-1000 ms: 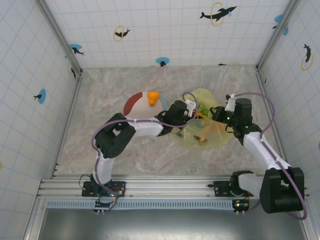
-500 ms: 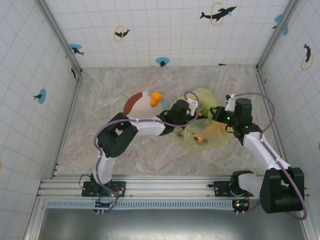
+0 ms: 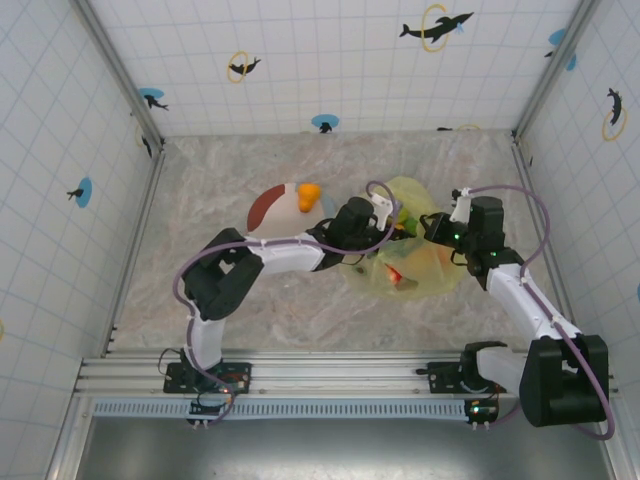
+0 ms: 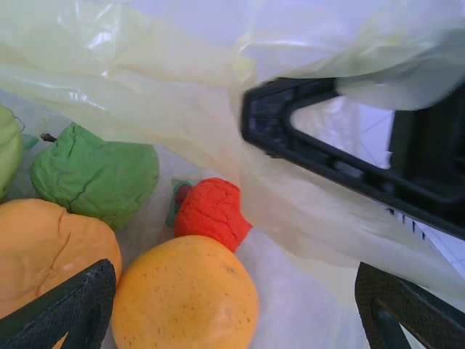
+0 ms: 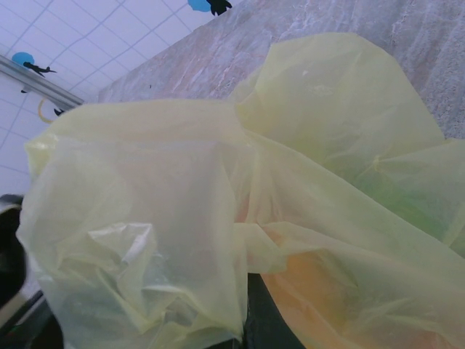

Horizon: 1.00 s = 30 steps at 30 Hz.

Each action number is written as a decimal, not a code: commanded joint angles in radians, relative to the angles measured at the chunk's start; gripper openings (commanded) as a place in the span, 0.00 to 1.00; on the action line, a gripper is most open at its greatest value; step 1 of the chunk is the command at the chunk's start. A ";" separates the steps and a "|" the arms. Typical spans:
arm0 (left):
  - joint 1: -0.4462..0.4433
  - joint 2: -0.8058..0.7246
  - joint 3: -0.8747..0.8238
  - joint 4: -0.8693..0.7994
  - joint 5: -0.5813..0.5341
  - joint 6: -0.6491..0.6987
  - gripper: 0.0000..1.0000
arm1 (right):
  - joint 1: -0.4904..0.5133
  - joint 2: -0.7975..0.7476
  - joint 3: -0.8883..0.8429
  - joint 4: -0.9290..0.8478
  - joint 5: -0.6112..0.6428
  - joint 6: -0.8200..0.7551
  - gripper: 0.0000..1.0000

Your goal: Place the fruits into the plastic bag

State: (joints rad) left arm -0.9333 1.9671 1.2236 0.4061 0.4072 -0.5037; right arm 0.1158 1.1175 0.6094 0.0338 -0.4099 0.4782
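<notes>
The yellow-green plastic bag (image 3: 420, 255) lies right of centre, its mouth facing left. My left gripper (image 3: 386, 216) reaches into that mouth and stands open (image 4: 236, 309), holding nothing. Just in front of its fingers (image 4: 76, 305), inside the bag, lie fruits: a round orange one (image 4: 185, 294), a red one (image 4: 212, 211), a green one (image 4: 94, 174) and another orange one (image 4: 43, 247). One more orange fruit (image 3: 308, 195) sits on the plate. My right gripper (image 3: 437, 228) is shut on the bag's upper edge, the film (image 5: 182, 203) draped over its dark finger (image 5: 267, 320).
The maroon-and-white plate (image 3: 272, 207) lies just left of the bag, behind the left forearm. Tiled walls enclose the marble table (image 3: 231, 324) on three sides. Open tabletop lies to the left and in front of the bag.
The left jaws have opened wider inside the bag mouth and the wrist has shifted slightly. The fruits in the bag have resettled. The right arm has held still.
</notes>
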 commanded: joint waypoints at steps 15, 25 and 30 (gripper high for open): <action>0.128 -0.408 -0.338 -0.181 0.117 0.193 0.85 | -0.020 0.002 0.002 0.035 -0.014 -0.013 0.00; 0.265 -0.594 -0.441 -0.176 0.113 0.181 0.85 | -0.019 0.018 0.006 0.036 -0.021 -0.008 0.00; 0.335 -0.652 -0.449 -0.206 -0.119 0.132 0.86 | -0.019 0.015 0.001 0.036 -0.022 -0.009 0.00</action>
State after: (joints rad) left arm -0.6247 1.3472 0.7856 0.2230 0.4335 -0.3473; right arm 0.1028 1.1301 0.6094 0.0334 -0.4206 0.4744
